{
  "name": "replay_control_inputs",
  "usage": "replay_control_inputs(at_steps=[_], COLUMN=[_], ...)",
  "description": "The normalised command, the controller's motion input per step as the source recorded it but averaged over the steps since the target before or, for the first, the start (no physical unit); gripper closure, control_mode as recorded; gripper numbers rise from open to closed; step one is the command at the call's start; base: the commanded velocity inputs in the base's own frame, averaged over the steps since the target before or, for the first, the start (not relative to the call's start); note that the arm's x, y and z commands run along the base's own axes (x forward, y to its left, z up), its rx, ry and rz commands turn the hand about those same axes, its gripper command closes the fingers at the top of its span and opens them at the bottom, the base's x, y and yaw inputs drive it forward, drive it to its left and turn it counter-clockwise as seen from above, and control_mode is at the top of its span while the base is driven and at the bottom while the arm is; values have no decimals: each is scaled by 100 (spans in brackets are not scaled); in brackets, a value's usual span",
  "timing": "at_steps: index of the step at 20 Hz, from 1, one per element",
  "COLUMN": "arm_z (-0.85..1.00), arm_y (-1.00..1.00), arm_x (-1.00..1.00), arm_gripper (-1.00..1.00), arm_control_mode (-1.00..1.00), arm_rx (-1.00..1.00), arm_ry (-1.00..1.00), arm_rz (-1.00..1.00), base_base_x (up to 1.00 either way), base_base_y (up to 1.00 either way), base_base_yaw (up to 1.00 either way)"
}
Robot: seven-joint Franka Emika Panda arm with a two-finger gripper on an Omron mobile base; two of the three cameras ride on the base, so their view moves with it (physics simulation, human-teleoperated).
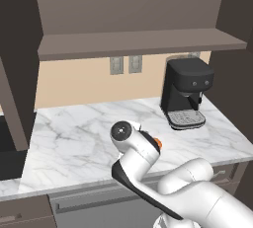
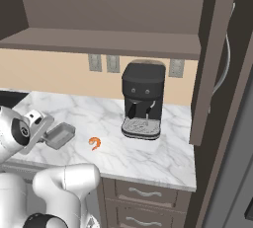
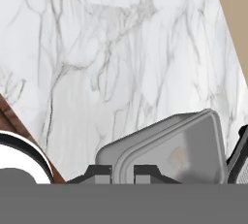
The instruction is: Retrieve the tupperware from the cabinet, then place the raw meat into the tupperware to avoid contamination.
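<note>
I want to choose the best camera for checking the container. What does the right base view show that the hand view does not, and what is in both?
Right base view alone: the raw meat lying on the marble to the right of the container, the black coffee machine further right, wall outlets, the cabinet shelf above, and drawers below.

Hand view alone: the two dark fingers close together at the container's rim.

Both: the tupperware and the marble counter.
</note>
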Motion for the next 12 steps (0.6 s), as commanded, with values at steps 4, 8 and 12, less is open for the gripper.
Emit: replay_control_inputs(at_steps=[4,8,12], arm_z=[-22,-24,-20], arm_y=[0,0,0], arm_x=[13,13,14], arm_gripper=[100,100,100], arm_control_mode=[-100,-100,-100], arm_rx=[1,1,0], arm_ry=[1,2,1], arm_rz=[0,0,0], base_base_x=[0,0,0], base_base_y=[0,0,0], base_base_yaw=[0,0,0])
